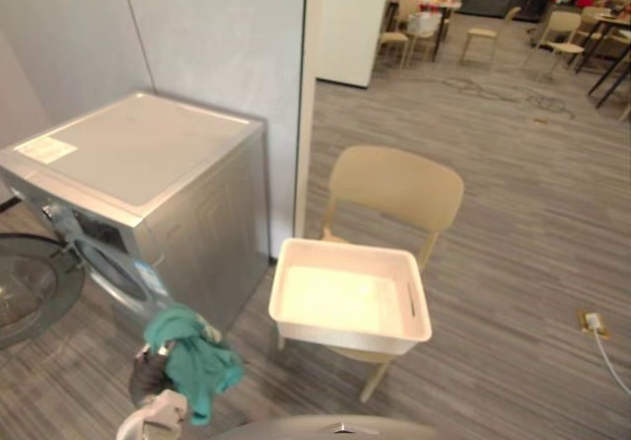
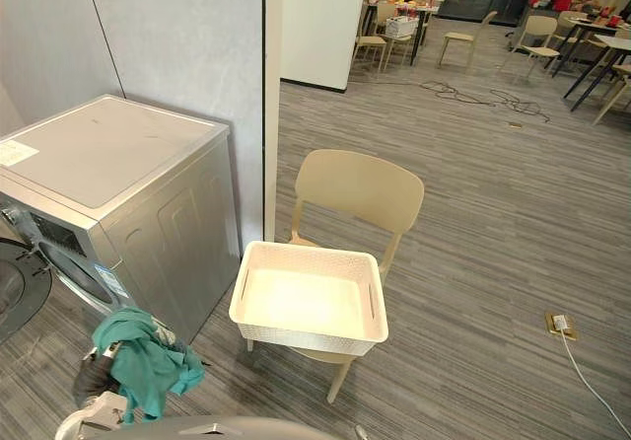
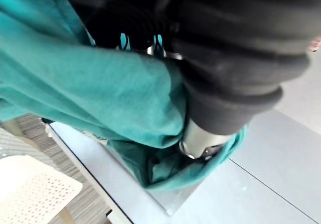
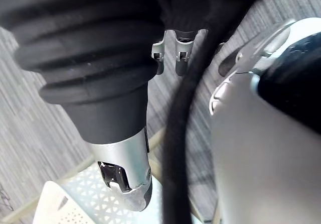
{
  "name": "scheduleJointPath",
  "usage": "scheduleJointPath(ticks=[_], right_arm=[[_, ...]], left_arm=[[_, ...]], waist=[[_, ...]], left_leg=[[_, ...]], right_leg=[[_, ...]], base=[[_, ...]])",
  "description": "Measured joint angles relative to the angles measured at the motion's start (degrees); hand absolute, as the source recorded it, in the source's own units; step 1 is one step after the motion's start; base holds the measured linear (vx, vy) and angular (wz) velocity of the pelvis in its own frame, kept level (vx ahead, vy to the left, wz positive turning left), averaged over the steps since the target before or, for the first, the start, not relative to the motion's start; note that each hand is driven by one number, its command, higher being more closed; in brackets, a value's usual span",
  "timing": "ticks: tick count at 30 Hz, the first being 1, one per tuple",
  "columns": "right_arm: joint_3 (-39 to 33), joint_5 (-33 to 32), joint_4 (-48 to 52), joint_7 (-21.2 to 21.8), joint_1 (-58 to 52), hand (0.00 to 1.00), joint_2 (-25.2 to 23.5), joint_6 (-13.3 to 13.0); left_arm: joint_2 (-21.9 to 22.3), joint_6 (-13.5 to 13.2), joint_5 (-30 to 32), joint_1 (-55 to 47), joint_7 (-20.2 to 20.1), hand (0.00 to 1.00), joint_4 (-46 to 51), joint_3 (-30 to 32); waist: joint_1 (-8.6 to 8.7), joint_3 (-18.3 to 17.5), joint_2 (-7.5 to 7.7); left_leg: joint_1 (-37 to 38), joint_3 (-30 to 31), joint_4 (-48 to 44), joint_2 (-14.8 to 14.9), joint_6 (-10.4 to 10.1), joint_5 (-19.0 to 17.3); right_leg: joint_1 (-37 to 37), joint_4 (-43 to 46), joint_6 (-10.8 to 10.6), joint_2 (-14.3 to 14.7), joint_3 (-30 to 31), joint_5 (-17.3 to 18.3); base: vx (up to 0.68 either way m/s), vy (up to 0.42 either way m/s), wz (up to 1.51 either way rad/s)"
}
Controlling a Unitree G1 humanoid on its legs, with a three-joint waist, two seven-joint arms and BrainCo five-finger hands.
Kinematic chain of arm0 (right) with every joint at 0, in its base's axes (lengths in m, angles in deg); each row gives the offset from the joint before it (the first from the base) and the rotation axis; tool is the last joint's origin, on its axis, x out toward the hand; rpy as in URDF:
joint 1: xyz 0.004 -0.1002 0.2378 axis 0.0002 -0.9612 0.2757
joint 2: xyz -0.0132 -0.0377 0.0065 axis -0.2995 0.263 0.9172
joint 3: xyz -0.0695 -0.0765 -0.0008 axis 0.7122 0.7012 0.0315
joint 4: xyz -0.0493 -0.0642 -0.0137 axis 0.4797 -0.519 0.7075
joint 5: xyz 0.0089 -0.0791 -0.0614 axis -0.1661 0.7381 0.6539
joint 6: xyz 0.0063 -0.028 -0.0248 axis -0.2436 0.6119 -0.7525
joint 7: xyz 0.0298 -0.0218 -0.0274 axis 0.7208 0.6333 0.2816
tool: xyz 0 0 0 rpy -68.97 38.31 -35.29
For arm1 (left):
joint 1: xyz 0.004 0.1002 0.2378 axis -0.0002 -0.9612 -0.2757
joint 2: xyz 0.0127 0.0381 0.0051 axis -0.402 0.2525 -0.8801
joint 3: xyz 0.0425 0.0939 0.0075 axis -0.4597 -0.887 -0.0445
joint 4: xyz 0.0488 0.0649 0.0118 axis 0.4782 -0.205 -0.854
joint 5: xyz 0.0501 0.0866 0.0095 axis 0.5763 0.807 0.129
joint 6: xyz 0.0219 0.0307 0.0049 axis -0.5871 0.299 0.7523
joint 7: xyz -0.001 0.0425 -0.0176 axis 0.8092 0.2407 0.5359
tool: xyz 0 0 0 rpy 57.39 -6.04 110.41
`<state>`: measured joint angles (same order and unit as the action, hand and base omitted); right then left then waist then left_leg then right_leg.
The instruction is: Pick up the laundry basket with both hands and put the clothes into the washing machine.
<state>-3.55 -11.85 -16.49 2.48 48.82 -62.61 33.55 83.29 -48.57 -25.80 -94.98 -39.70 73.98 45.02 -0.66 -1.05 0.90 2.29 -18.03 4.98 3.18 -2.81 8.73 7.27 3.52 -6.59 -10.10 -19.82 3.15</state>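
Nearest the viewer, the robot's left hand [image 3: 203, 138] is closed on a crumpled teal cloth garment [image 1: 192, 356], which bunches over its thumb and hangs below it. The hand holds the garment low and just in front of the machine, at about the height of the opening, probably ready for loading. The right hand [image 4: 125, 169] hangs above the floor near a corner of the basket, and it is open and empty. The dark round door [image 1: 30, 297] of the silver-grey front-loading washing machine [image 1: 138, 154] stands swung open, leaving the drum mouth [image 1: 113, 267] free. Just to the machine's right, the white perforated plastic laundry basket [image 1: 335, 336] rests level on the seat of a beige plastic chair [image 1: 394, 185] and looks empty, so the garment in hand appears to be the last item. Beyond these are a grey partition wall [image 1: 217, 36], striped grey carpet [image 1: 513, 223], and distant tables and chairs [image 1: 483, 31].
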Motion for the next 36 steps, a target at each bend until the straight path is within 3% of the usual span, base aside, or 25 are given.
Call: scheduleJointPath(ticks=[6, 10, 13, 16, 17, 18, 19, 20, 21, 22, 24, 25, 26, 27, 28, 29, 30, 31, 32, 33, 34, 35, 36], right_arm=[[4.5, 4.8, -0.7, 0.1, 1.1, 0.0, 1.6, -0.6], [7.5, 7.1, -4.0, 0.1, 3.5, 0.0, 3.2, -1.2], [10.5, 9.1, -4.8, 0.0, 5.3, 0.0, 4.4, -1.2], [11.7, 8.8, -4.8, -0.4, 7.7, 0.0, 5.9, -1.4], [11.7, 8.4, -4.9, -1.3, 9.0, 0.0, 6.5, -1.4], [11.7, 8.4, -5.0, -2.0, 10.1, 0.0, 6.4, -1.5], [11.8, 8.4, -5.0, -2.2, 11.1, 0.0, 6.2, -1.7], [11.8, 8.4, -4.9, -2.5, 13.5, 0.0, 6.2, -1.7], [11.5, 8.4, -4.5, -2.6, 14.4, 0.0, 6.1, -1.8], [11.5, 8.1, -4.5, -2.7, 14.6, 0.0, 6.1, -1.8], [10.2, 7.5, -4.9, -3.5, 14.6, 0.0, 5.9, -1.8], [7.9, 6.6, -5.6, -3.7, 15.0, 0.0, 5.8, -2.2], [7.5, 6.6, -6.0, -3.7, 15.1, 0.0, 5.9, -2.3], [6.5, 6.6, -9.1, -3.8, 15.6, 0.0, 6.6, -2.3], [6.3, 6.5, -11.1, -4.0, 16.7, 0.0, 6.8, -2.5], [6.0, 6.5, -11.7, -4.0, 17.1, 0.0, 6.6, -2.5], [5.8, 6.1, -12.7, -4.0, 17.9, 0.0, 6.3, -2.4], [5.9, 5.8, -13.2, -3.7, 18.1, 0.0, 6.1, -2.4], [6.1, 5.3, -13.7, -3.6, 18.0, 0.0, 5.6, -2.4], [6.0, 4.3, -14.2, -3.7, 17.5, 0.0, 5.4, -2.1], [5.8, 4.0, -14.2, -3.7, 17.0, 0.0, 6.0, -2.4], [4.5, 3.6, -14.2, -3.7, 16.6, 0.0, 7.8, -2.7], [3.3, 3.4, -14.7, -3.7, 16.3, 0.0, 9.3, -2.5]], left_arm=[[-0.5, 0.0, -0.6, 0.8, 0.1, 1.0, -4.3, -3.7], [-1.1, 0.0, -1.1, 2.1, 0.2, 1.0, -4.6, -3.3], [-2.0, 0.0, -1.1, 5.4, 0.2, 1.0, -4.5, -3.6], [-2.5, 0.0, -1.1, 8.2, 0.7, 1.0, -4.4, -5.6], [-2.6, 0.0, -1.1, 8.6, 1.3, 1.0, -3.8, -6.6], [-2.7, 0.0, -1.0, 9.5, 1.7, 1.0, -3.6, -7.2], [-3.4, 0.0, -1.0, 10.3, 1.7, 1.0, -3.4, -7.7], [-3.5, 0.0, -1.0, 11.5, 1.7, 1.0, -3.0, -8.4], [-3.4, 0.0, -1.0, 11.5, 1.7, 1.0, -3.2, -8.8], [-3.3, 0.0, -1.1, 11.5, 1.8, 1.0, -3.1, -8.8], [-3.6, -0.4, -1.1, 12.3, 1.8, 1.0, -3.1, -9.2], [-3.6, -0.6, -1.1, 13.3, 1.9, 1.0, -3.3, -10.1], [-3.4, -0.6, -1.1, 13.4, 1.9, 1.0, -3.4, -10.3], [-3.1, -0.7, -1.1, 13.7, 2.0, 1.0, -4.0, -10.7], [-3.2, -0.7, -1.1, 13.9, 2.5, 1.0, -4.6, -9.8], [-3.3, -0.7, -1.1, 14.0, 2.8, 1.0, -5.3, -9.1], [-3.8, -0.8, -1.2, 14.5, 3.2, 1.0, -7.0, -7.8], [-4.4, -0.9, -1.3, 15.0, 3.6, 1.0, -8.2, -7.5], [-5.4, -0.9, -1.3, 16.0, 3.9, 1.0, -9.6, -7.8], [-6.3, -0.8, -1.3, 16.4, 3.8, 1.0, -10.3, -8.2], [-5.8, -0.7, -1.3, 16.3, 3.7, 1.0, -10.2, -9.3], [-4.9, -0.7, -1.5, 15.7, 3.2, 1.0, -9.5, -11.0], [-4.6, -0.7, -1.5, 15.8, 2.5, 1.0, -9.2, -11.7]], waist=[[-0.08, 0.3, 0.41], [-0.31, 1.8, 1.66], [-0.38, 3.7, 2.83], [-0.25, 6.4, 1.64], [-0.08, 7.0, 0.97], [-0.03, 7.1, 2.73], [-0.39, 7.7, 3.13], [-0.83, 9.2, 2.04], [-0.41, 9.4, 0.9], [0.14, 9.1, -0.17], [0.77, 8.3, -0.69], [1.2, 7.9, -1.21], [1.36, 7.5, -1.37], [1.71, 6.4, -2.3], [1.9, 6.2, -1.55], [2.16, 6.3, -1.15], [2.25, 6.4, -1.48], [2.29, 6.4, -1.44], [2.39, 6.5, -0.36], [2.45, 6.5, 0.62], [2.42, 6.1, -0.01], [2.26, 5.3, -1.87], [2.5, 4.7, -2.67]], left_leg=[[0.2, 0.6, 0.0, -0.8, 0.3, -0.3], [-1.0, 0.8, -0.1, -0.5, 0.2, -0.4], [-5.6, 3.1, -0.4, -0.3, 0.1, 0.0], [-9.3, 7.3, -0.4, -1.3, 0.3, 0.4], [-10.4, 6.8, -0.4, -1.6, 0.1, -1.0], [-12.0, 2.6, -1.8, -1.8, 2.2, -5.0], [-13.9, 0.2, -6.8, -1.3, 5.2, -5.7], [-16.3, -2.8, -19.9, 2.0, 7.3, -7.8], [-15.9, -3.3, -28.7, 6.6, 6.4, -10.7], [-14.6, -2.8, -32.5, 10.2, 5.1, -12.4], [-12.4, -0.8, -35.8, 16.0, 4.2, -13.6], [-10.6, 1.3, -30.0, 18.4, 3.9, -9.3], [-9.8, 2.1, -28.0, 18.3, 3.1, -8.5], [-8.8, 5.6, -23.1, 17.0, -2.8, -9.2], [-8.3, 5.4, -21.9, 15.8, -4.3, -11.8], [-8.0, 5.5, -21.8, 15.3, -4.2, -12.5], [-7.7, 6.6, -22.4, 15.5, -3.7, -13.3], [-7.7, 7.3, -23.1, 15.8, -3.5, -13.4], [-7.5, 7.9, -25.4, 14.7, -3.5, -13.7], [-8.0, 9.0, -28.6, 12.7, -3.9, -15.4], [-8.5, 10.4, -30.8, 12.4, -4.0, -17.9], [-8.1, 11.3, -31.0, 10.7, -3.9, -20.9], [-7.6, 11.8, -30.5, 7.8, -3.1, -22.0]], right_leg=[[0.7, 0.0, 0.6, -0.4, -0.5, 0.9], [-0.6, 2.8, 0.7, -0.8, -1.3, 1.5], [-4.2, 6.9, 0.9, -1.5, -5.7, 3.2], [-6.3, 12.7, 0.6, -3.7, -12.7, 6.5], [-6.5, 14.8, 0.2, -4.9, -15.3, 7.4], [-6.5, 14.6, 0.7, -7.5, -18.5, 6.9], [-6.7, 15.1, 0.9, -8.9, -19.6, 6.8], [-5.6, 15.5, 1.0, -10.1, -22.1, 6.3], [-3.8, 15.5, 0.8, -10.1, -23.8, 6.1], [-2.1, 15.8, 0.8, -10.2, -25.5, 6.1], [-0.7, 17.0, 0.5, -11.4, -27.8, 5.9], [-0.7, 18.0, -0.7, -11.9, -28.9, 5.0], [-0.7, 18.0, -1.1, -11.9, -29.3, 4.7], [-1.4, 18.5, -1.5, -12.8, -29.5, 3.3], [-1.6, 19.2, -0.5, -14.1, -29.5, 0.8], [-1.8, 20.3, 0.0, -15.0, -29.6, -0.7], [-2.8, 19.9, -3.0, -14.0, -27.9, 4.1], [-2.7, 17.1, -4.1, -11.8, -26.9, 6.3], [-1.9, 12.2, -1.8, -9.2, -25.4, 3.0], [0.5, 11.6, -1.5, -10.5, -27.2, -0.1], [1.5, 12.2, -2.5, -11.0, -26.4, -0.6], [1.5, 14.8, -2.6, -13.6, -27.0, -0.6], [1.1, 18.1, -2.4, -17.1, -27.8, -0.7]], base=[[0.03, 0.023, 0.07], [0.0, -0.007, 0.1], [0.0, -0.05, 0.87], [-0.02, -0.027, 1.24], [-0.02, -0.007, 1.29], [-0.02, 0.002, 1.22], [0.0, 0.017, 0.98], [-0.01, -0.021, 0.75], [-0.01, 0.007, 0.8], [-0.01, 0.046, 0.68], [0.08, 0.207, 0.8], [0.13, 0.24, 0.8], [0.23, 0.4, 0.79], [0.17, 0.431, 0.53], [0.2, 0.516, 0.53], [0.11, 0.374, 0.32], [0.06, 0.204, 0.19], [0.05, 0.171, 0.2], [0.06, 0.084, 0.36], [0.09, 0.104, 0.44], [0.13, 0.185, 0.52], [0.14, 0.311, 0.55], [0.14, 0.333, 0.61]])
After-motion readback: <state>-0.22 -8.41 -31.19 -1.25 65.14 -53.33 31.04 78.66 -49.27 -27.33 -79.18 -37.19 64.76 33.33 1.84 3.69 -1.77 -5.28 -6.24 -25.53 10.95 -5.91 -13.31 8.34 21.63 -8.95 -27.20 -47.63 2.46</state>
